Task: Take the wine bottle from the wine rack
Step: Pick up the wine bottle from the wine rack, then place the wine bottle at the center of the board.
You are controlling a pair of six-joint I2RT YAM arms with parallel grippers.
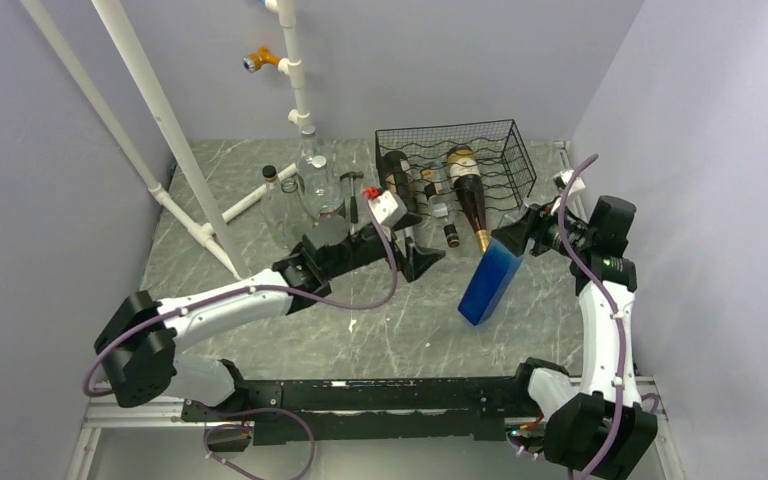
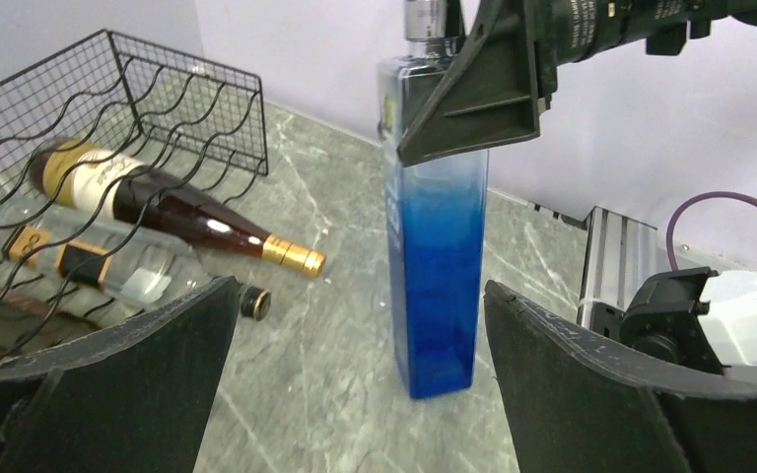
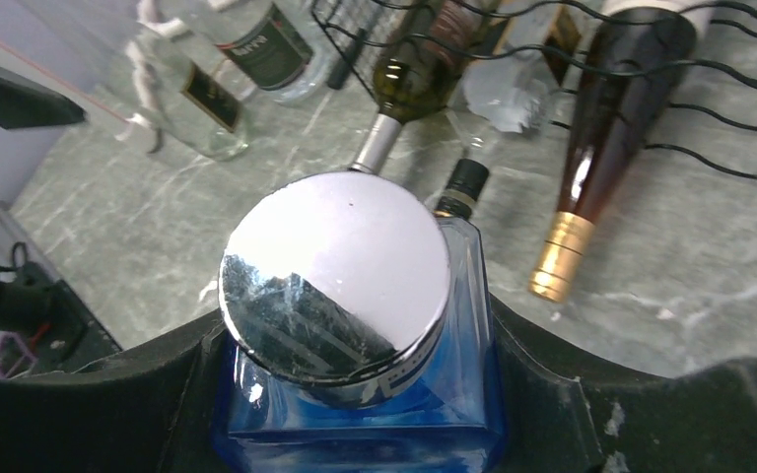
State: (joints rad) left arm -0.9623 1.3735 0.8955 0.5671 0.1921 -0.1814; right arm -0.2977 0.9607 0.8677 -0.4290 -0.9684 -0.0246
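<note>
Gripping the blue wine bottle [image 1: 490,282] at its shoulders, right tool [image 1: 512,240] has it upright, out in front of the wine rack [image 1: 508,150]. Left tool [image 1: 412,257] jaws wide, empty, facing it. Looks like carrying; next: carry the bottle to the right, toward the wall.

One bottle [image 1: 488,285] is held before the wine rack [image 1: 505,145]; perhaps three bottles [image 1: 472,195] lie inside.

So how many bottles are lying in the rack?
3 in the rack, seen from the top: a dark bottle on the left, a clear bottle in the middle, a brown bottle on the right. Others may be hidden.
</note>
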